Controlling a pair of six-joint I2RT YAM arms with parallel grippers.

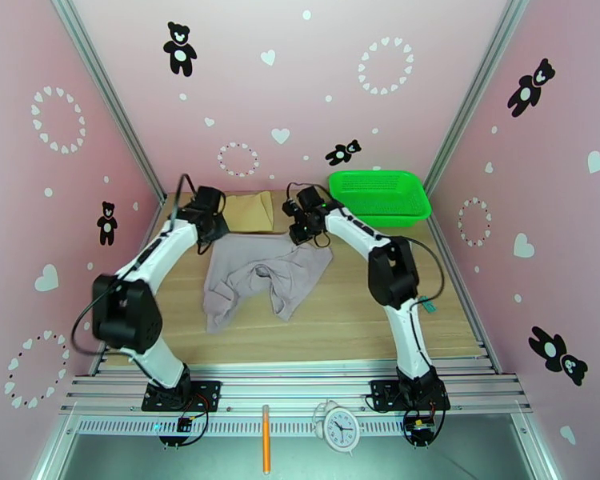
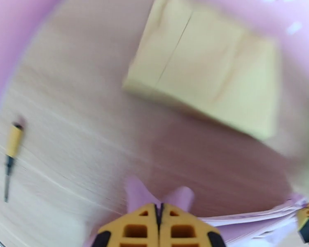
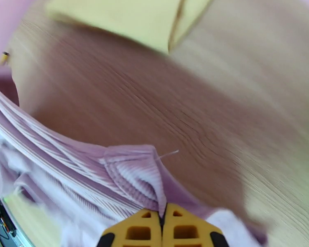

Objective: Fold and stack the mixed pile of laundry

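Lilac garment (image 1: 264, 274) sprawls unfolded on the table (image 1: 364, 322), its far edge clamped in both the left pincer (image 2: 159, 208) and right pincer (image 3: 163, 213) — tan cloth (image 1: 248, 211) looks already folded just behind; the garment's fold and the stacking remain

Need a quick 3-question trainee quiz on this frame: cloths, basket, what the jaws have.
1. True or false: the tan cloth lies folded on the table, outside the green basket.
2. What are the left jaws and the right jaws shut on? A) the tan cloth B) the lilac garment C) the basket's rim
3. Fill in: seen from above, the lilac garment lies ___ to the arm bases than the tan cloth (nearer / farther).

Key: 1 true. 2 B, each pair pinches the garment's far edge. 3 nearer.
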